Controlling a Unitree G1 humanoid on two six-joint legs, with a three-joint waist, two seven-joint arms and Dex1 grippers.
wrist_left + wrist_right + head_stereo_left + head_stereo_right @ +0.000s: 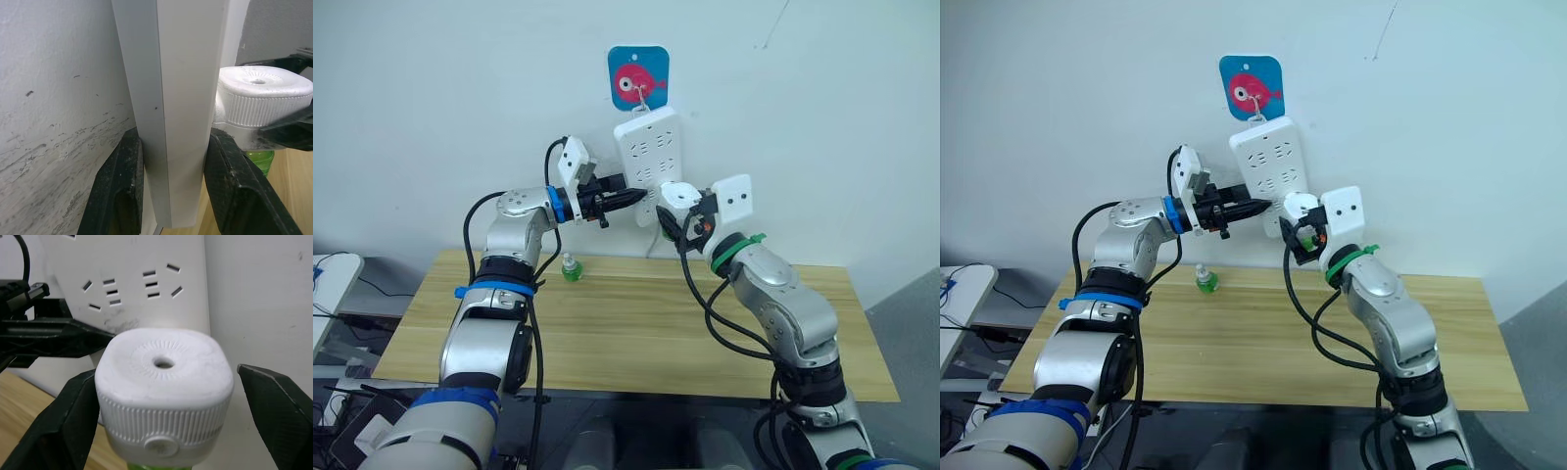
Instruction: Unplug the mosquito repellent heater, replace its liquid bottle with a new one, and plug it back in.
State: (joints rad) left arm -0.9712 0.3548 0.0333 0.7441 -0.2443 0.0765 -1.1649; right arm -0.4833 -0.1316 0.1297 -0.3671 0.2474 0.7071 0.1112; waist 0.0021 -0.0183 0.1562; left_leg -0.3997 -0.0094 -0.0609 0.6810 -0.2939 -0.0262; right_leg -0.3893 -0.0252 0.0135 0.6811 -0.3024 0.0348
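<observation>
White wall w/ power strip (648,162) hung above wood table (636,328). Left gripper (171,186) clamps strip's edge. Right gripper (164,418), fingers spread, straddles mosquito repellent heater (164,391) plugged into strip. Green bottle (571,267) on table.

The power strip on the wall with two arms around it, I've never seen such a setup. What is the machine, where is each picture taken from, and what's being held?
This is a humanoid robot with two arms, each ending in black two-finger jaws. The two wide pictures come from cameras in its head, and the two close-ups from cameras on its wrists. A white power strip hangs on the wall above a wooden table. The left jaws pinch the strip's edge. The right jaws stand open on either side of the white mosquito repellent heater, which sits against the strip. A small green bottle stands on the table.
</observation>
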